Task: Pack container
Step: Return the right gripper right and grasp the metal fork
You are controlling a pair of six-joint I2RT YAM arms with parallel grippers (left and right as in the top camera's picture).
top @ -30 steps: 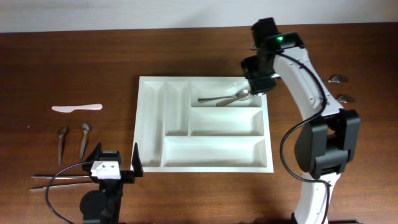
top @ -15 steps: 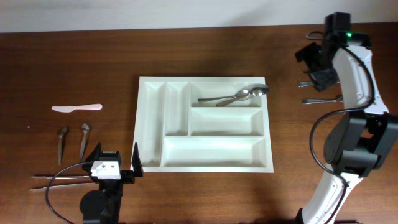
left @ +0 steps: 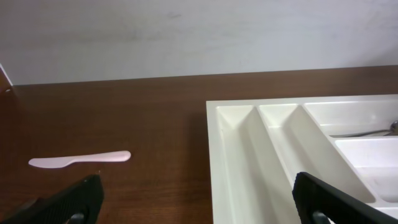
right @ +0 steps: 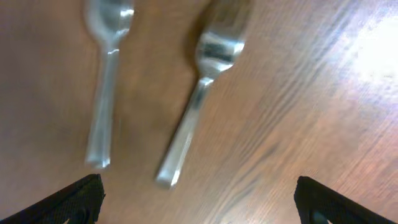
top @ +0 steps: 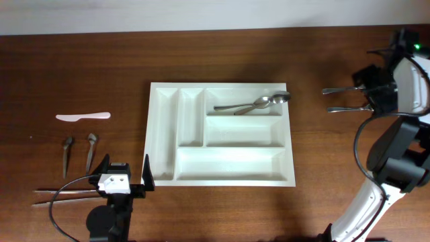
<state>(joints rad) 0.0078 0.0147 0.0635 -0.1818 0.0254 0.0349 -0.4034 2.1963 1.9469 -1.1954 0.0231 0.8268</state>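
Since a second ago my right arm has swung away from the tray's top-right slot to the table right of the tray.

Overhead: the tray (top: pixel 163 134) sits mid-table with two spoons (top: pixel 259 102) in that slot. My right gripper (top: pixel 373 91) hovers over two utensils (top: pixel 339 89) right of the tray. Left of the tray lie a knife (top: pixel 82 116), two small spoons (top: pixel 67 153) and chopsticks (top: pixel 64 195). My left gripper (top: pixel 126 173) waits off the tray's lower-left corner.

Left wrist: jaws spread wide, empty. The tray's (left: pixel 311 143) narrow slots lie ahead, with the knife (left: pixel 79 159) to its left.

Right wrist: jaws wide apart, holding nothing. A fork (right: pixel 199 93) and a blurred neighbour (right: pixel 106 81) lie below. I judge the next pick is starting: centre over one handle, descend, close. The neighbour lies near and could get nudged.
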